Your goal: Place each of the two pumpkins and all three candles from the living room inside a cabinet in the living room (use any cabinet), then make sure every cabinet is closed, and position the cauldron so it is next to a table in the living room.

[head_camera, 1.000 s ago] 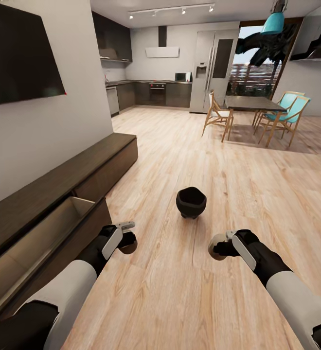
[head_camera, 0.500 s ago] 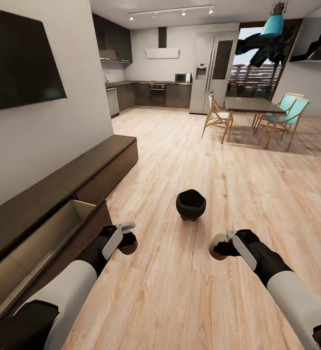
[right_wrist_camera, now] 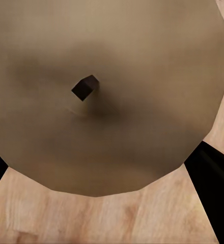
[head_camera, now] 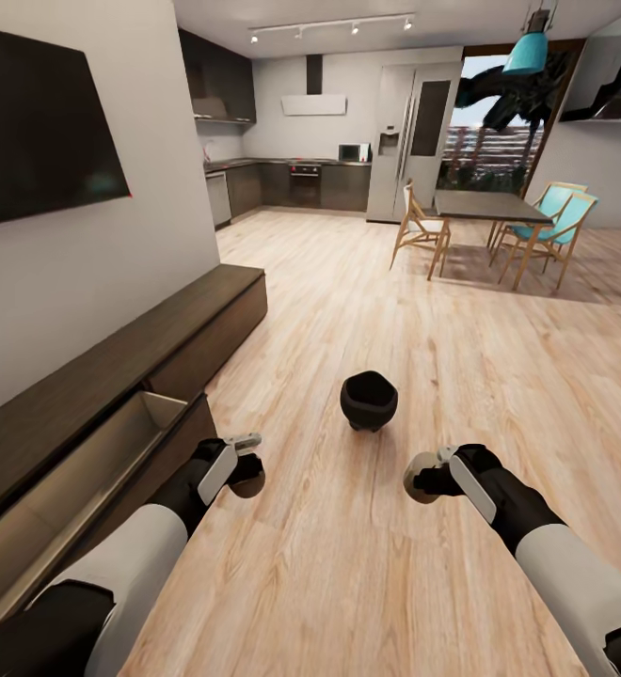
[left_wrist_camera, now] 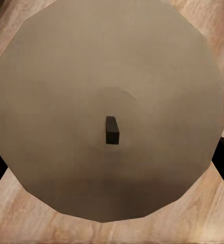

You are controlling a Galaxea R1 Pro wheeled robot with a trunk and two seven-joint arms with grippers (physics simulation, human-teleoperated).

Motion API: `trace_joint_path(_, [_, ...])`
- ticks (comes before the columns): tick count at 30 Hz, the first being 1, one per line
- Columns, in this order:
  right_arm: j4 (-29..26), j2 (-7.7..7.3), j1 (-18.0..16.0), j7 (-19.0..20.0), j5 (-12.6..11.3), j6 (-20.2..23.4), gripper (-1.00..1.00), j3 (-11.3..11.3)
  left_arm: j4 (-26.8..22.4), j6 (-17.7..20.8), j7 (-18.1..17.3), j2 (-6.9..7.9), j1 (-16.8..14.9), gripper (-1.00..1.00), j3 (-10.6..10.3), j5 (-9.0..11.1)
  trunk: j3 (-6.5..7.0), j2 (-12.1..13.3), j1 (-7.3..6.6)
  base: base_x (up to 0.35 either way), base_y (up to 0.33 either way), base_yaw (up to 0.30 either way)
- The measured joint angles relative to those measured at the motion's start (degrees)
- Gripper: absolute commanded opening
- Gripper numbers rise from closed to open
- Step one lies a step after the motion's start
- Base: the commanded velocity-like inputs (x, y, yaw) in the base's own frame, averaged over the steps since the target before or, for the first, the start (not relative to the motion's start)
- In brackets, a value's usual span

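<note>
Each of my hands carries a tan-brown candle. My left gripper (head_camera: 247, 468) is shut on one candle (left_wrist_camera: 111, 101), whose flat top and dark wick face the left wrist camera. My right gripper (head_camera: 416, 478) is shut on another candle (right_wrist_camera: 107, 117), seen as a tan stub (head_camera: 420, 467) in the head view. Both hover low over the wood floor. The black cauldron (head_camera: 368, 400) stands on the floor just ahead, between the two hands. The long dark-brown cabinet (head_camera: 160, 334) runs along the left wall, and its near drawer (head_camera: 94, 461) is pulled open beside my left arm, pale inside.
A dark TV (head_camera: 38, 122) hangs on the left wall above the cabinet. Bare wood floor stretches ahead to a dining table (head_camera: 485, 202) with chairs at the far right. The dark kitchen units (head_camera: 301, 181) and a fridge (head_camera: 409, 136) line the back wall.
The whole view has shifted slightly, so the cauldron and the cabinet sit a little lower and nearer in the picture. Both arms keep their pose and their candles.
</note>
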Motion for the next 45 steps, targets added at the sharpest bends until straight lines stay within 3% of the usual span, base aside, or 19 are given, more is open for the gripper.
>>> trace_joint_path(19, [0.6, 0.13, 0.0, 0.1, -0.1, -0.4, -1.0, 0.2, 0.1, 0.6, 0.0, 0.05, 0.0, -1.0, 0.2, 0.0, 3.54, 7.6, -4.18, 0.0, 0.0, 0.027])
trace_joint_path(23, [2.7, 0.16, 0.0, 0.1, 0.2, -3.4, -1.0, 0.2, 1.7, 0.0, 0.0, 0.09, 0.1, -1.0, 0.2, -0.1, 4.53, 9.2, -5.05, 0.0, 0.0, 0.17])
trace_joint_path(30, [4.4, 0.17, 0.0, 0.1, -0.1, -5.1, -1.0, 0.4, 5.1, -7.0, 0.1, 0.05, 0.6, -1.0, 0.2, 0.0, 5.02, 9.2, -5.06, 0.0, 0.0, 0.199])
trace_joint_path(31, [4.5, 0.17, 0.0, 0.1, 0.0, -5.2, -1.0, 0.4, 7.8, -10.5, 0.0, 0.0, 0.8, -1.0, 0.2, -0.2, 5.08, 9.2, -5.06, 0.0, 0.0, 0.205])
trace_joint_path(34, [4.6, 0.17, 0.0, 0.2, -0.1, -5.2, -1.0, 0.8, 9.7, -13.3, 0.0, -0.14, 0.9, -1.0, 0.2, 0.2, 5.29, 9.2, -5.06, 0.0, 0.0, 0.205])
trace_joint_path(45, [4.6, 0.25, 0.0, 0.2, -0.1, -5.3, -1.0, 1.4, 12.4, -15.0, 0.0, -0.42, 0.9, -1.0, 0.4, 0.6, 6.03, 9.2, -5.06, 0.0, 0.0, 0.207])
